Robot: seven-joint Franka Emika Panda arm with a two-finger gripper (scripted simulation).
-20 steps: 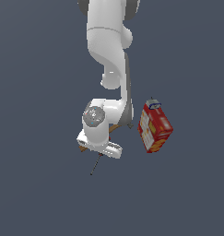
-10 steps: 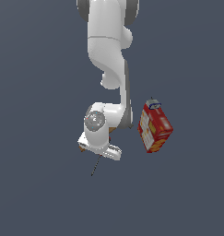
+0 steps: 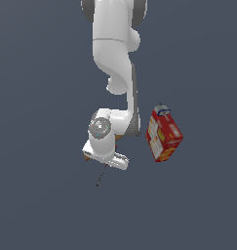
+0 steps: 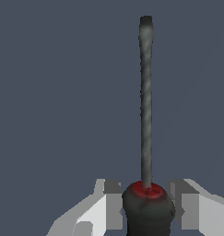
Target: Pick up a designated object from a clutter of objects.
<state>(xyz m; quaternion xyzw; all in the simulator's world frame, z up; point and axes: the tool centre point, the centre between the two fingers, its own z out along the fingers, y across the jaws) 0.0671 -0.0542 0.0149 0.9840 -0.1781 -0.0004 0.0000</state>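
The screwdriver (image 4: 146, 106) has a red-and-black handle and a slim dark shaft. In the wrist view its handle sits between my gripper's (image 4: 147, 206) fingers (image 4: 112, 203), which press against both sides of it. In the exterior view only the thin shaft (image 3: 101, 177) shows, poking out from under the white hand (image 3: 104, 146). The fingertips themselves are hidden there by the hand.
A red cracker box (image 3: 164, 135) with yellow print stands tilted toward the exterior view's right of the hand. A bit of the hammer's wooden handle (image 3: 86, 156) peeks out beside the hand, and its dark head (image 3: 162, 112) is mostly hidden by my arm.
The hand has sunk a little onto the screwdriver over the last second and now holds still. The box has not moved.
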